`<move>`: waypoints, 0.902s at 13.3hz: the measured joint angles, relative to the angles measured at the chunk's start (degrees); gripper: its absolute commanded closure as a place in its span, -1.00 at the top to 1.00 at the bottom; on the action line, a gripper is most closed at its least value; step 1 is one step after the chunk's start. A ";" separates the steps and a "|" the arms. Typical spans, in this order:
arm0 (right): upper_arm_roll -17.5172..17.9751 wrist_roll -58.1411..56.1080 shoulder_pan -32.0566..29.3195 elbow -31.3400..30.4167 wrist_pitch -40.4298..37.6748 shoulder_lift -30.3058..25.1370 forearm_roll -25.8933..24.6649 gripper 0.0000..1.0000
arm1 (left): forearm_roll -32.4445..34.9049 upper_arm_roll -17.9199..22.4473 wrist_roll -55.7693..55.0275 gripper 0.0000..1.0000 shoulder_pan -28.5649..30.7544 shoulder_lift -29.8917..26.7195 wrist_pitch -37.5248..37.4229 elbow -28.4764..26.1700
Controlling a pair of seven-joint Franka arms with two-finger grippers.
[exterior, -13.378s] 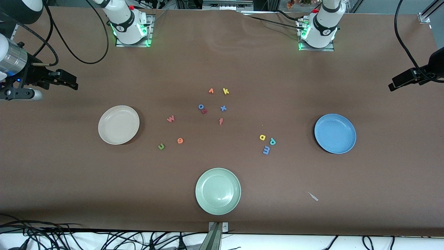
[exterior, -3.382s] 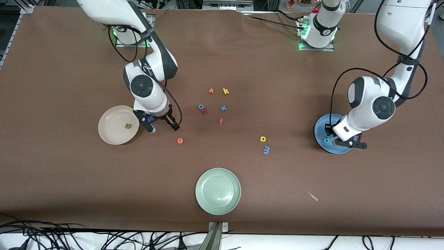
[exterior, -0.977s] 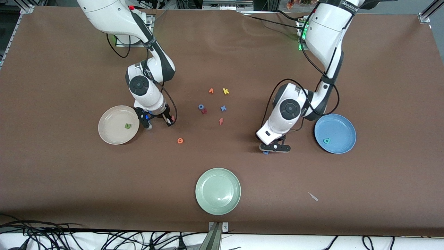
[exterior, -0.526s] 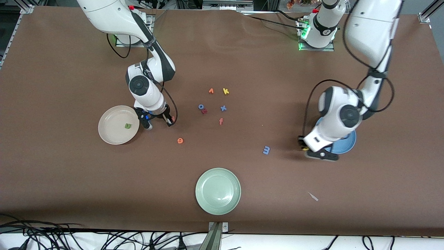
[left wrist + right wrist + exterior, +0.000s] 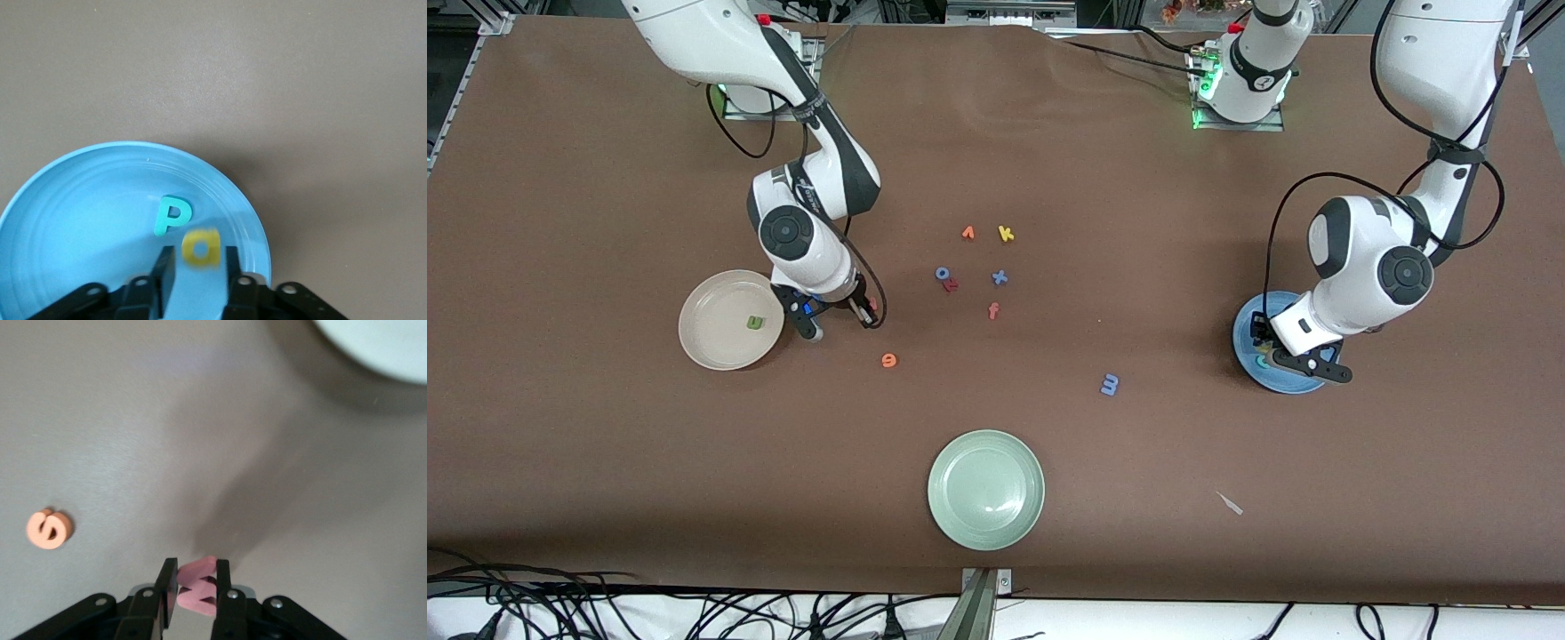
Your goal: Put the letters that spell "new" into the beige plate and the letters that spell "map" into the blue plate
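Observation:
My left gripper (image 5: 1267, 353) hangs over the blue plate (image 5: 1288, 385), open. In the left wrist view the yellow a (image 5: 201, 247) is blurred and loose between the fingers (image 5: 166, 267), above the blue plate (image 5: 80, 213), where the teal p (image 5: 171, 215) lies. My right gripper (image 5: 868, 311) is shut on the salmon w (image 5: 199, 590), just over the table beside the beige plate (image 5: 711, 345). The green n (image 5: 756, 323) lies in that plate. The orange e (image 5: 888, 360) and the blue m (image 5: 1110, 384) lie on the table.
A pale green plate (image 5: 985, 489) sits near the front camera's edge. Mid-table lie other letters: yellow k (image 5: 1006, 234), blue o (image 5: 942, 273), blue x (image 5: 1000, 277) and orange f (image 5: 993, 310). A white scrap (image 5: 1230, 503) lies toward the left arm's end.
My left arm carried the yellow a from beside the m to over the blue plate, and its jaws have opened. My right gripper moved far down and across and closed on the w.

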 measured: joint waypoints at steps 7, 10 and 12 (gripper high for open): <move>-8.45 -19.75 -0.33 1.16 -10.67 -4.79 0.01 -1.00 | -6.41 -4.26 -3.99 0.57 -6.19 2.04 2.11 4.98; -12.04 -28.84 -0.36 1.16 -13.68 -5.84 0.01 -1.00 | -7.08 -4.49 -13.64 0.48 -14.22 8.57 3.05 14.10; -14.42 -35.15 -0.38 1.14 -15.27 -5.97 0.01 -1.00 | -7.07 -4.44 -16.39 0.41 -16.84 12.36 3.05 18.60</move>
